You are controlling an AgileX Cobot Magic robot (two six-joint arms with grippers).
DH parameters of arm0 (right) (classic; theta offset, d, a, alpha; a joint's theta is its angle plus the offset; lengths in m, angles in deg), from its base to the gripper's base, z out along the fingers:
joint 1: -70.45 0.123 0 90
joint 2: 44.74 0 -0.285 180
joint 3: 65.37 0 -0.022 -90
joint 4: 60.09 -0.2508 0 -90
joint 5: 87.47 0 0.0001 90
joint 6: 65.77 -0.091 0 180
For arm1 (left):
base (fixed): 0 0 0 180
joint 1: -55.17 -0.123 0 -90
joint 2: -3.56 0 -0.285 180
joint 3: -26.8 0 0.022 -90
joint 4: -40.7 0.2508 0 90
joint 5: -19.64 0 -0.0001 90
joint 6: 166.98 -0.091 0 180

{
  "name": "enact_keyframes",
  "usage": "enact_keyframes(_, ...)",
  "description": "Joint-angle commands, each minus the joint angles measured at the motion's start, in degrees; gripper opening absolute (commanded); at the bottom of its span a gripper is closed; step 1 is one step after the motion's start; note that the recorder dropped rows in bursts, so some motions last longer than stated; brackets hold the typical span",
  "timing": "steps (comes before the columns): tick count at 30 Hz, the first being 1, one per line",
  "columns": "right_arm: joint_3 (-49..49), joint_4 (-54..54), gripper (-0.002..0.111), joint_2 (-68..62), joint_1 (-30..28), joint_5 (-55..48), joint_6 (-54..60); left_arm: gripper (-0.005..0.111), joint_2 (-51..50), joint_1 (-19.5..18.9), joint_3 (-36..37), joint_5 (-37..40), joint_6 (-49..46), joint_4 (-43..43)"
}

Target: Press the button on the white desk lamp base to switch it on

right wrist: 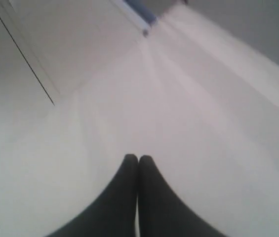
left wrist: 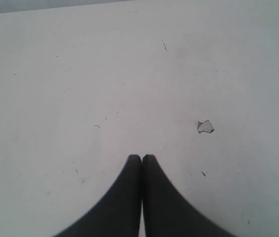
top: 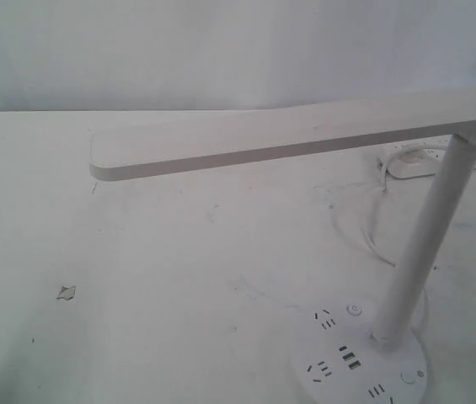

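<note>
The white desk lamp base (top: pixel 339 383) sits at the exterior view's lower right, a round disc with dark socket slots and USB ports. Its slanted post (top: pixel 427 244) rises to a long flat lamp head (top: pixel 305 139) reaching left. The button (top: pixel 408 376) is small, round and flush, on the base's right side beside a tiny sun-like icon. A second round button (top: pixel 355 309) lies on the base's far edge. Neither gripper shows in the exterior view. My left gripper (left wrist: pixel 141 157) is shut above bare table. My right gripper (right wrist: pixel 138 158) is shut over a blurred white surface. Neither wrist view shows the lamp.
A white power strip (top: pixel 414 164) lies at the back right, its cord (top: pixel 364 219) looping toward the lamp. A small chipped patch (top: pixel 66 292) marks the white table (top: pixel 179 252) at the left; the left wrist view shows the same patch (left wrist: pixel 205 127).
</note>
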Motion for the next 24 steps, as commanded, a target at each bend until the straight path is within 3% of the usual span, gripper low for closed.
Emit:
enact_keyframes(1, -8.9, -0.6, 0.0, -19.2, 0.1, -33.5, 1.9, 0.0, 0.0, -0.1, 0.1, 0.0, 0.0, -0.3)
enact_keyframes(2, -10.2, -0.5, 0.0, -26.6, 0.1, -44.9, 2.2, 0.0, 0.0, -0.1, 0.1, 0.0, 0.0, -0.3)
enact_keyframes(4, -10.5, -0.4, 0.0, -33.8, 0.1, -57.6, 2.2, 0.0, 0.0, -0.1, 0.1, 0.0, 0.0, -0.3)
enact_keyframes(9, -10.5, -3.1, 0.0, -39.6, 0.1, -69.3, 11.3, 0.0, 0.0, -0.1, 0.1, 0.0, 0.0, -0.3)
enact_keyframes(13, -10.5, -17.4, 0.0, -43.8, 0.1, -69.8, 28.8, 0.0, 0.0, -0.1, 0.1, 0.0, 0.0, -0.3)
enact_keyframes(24, -10.5, -22.4, 0.0, -61.9, 0.1, -64.8, 39.1, 0.0, 0.0, -0.1, 0.1, 0.0, 0.0, -0.3)
